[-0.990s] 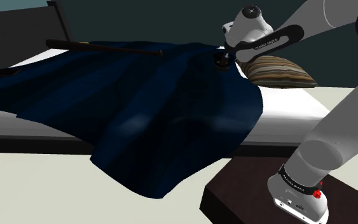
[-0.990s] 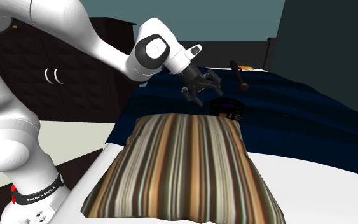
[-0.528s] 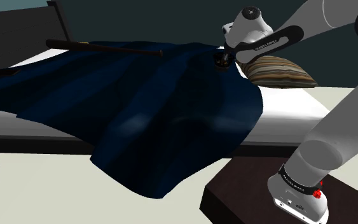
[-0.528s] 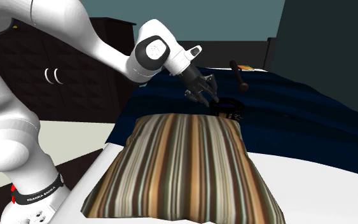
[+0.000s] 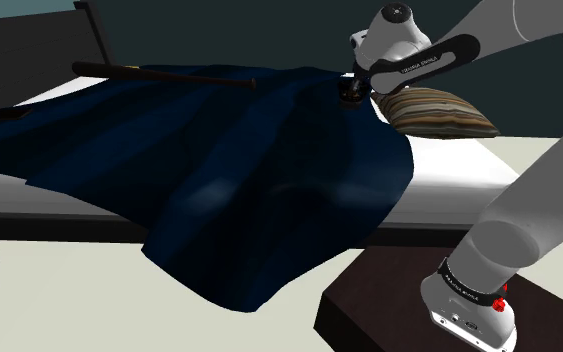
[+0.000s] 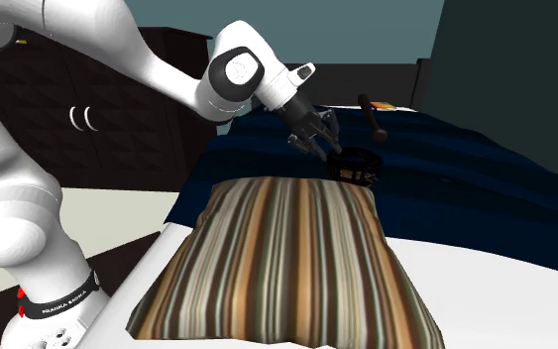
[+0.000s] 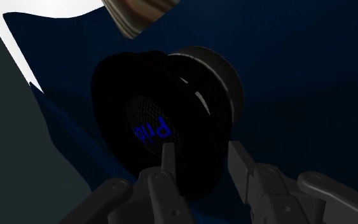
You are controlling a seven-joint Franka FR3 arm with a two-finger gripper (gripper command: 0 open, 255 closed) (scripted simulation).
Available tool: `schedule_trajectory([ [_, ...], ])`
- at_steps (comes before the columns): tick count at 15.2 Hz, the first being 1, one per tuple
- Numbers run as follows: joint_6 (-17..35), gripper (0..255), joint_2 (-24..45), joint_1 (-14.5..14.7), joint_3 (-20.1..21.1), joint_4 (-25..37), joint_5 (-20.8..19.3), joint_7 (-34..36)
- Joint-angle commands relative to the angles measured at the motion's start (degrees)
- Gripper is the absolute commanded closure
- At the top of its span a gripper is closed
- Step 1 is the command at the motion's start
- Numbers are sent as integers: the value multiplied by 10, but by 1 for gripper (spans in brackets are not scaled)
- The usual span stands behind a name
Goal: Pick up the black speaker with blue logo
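Observation:
A round black speaker (image 7: 165,127) with a blue logo on its mesh face sits tilted between my fingers. My gripper (image 7: 201,156) is shut on the speaker's rim, one finger across the face and the other behind the edge. In the second exterior view the speaker (image 6: 356,166) hangs just above the dark blue blanket (image 6: 465,188), beside the far end of the striped pillow (image 6: 286,258), with the gripper (image 6: 328,149) on it. From the shoulder view, speaker (image 5: 350,93) and gripper (image 5: 355,87) are at the blanket's far right edge.
A long dark bat-like stick (image 5: 159,75) lies across the far side of the bed. The striped pillow (image 5: 439,108) lies close to the hand. A dark wardrobe (image 6: 88,109) stands beside the bed. My dark stand (image 5: 369,310) is at the bed's near corner.
The fingers went from wide apart above the speaker to clasped on its rim. Hand and speaker have since risen slightly off the blanket.

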Motion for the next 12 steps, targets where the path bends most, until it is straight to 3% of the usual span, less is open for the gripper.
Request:
schedule_trajectory([
  [1,-12,255,-6,3,-1,8,10,-12],
  [12,-82,255,-27,17,0,61,53,-61],
])
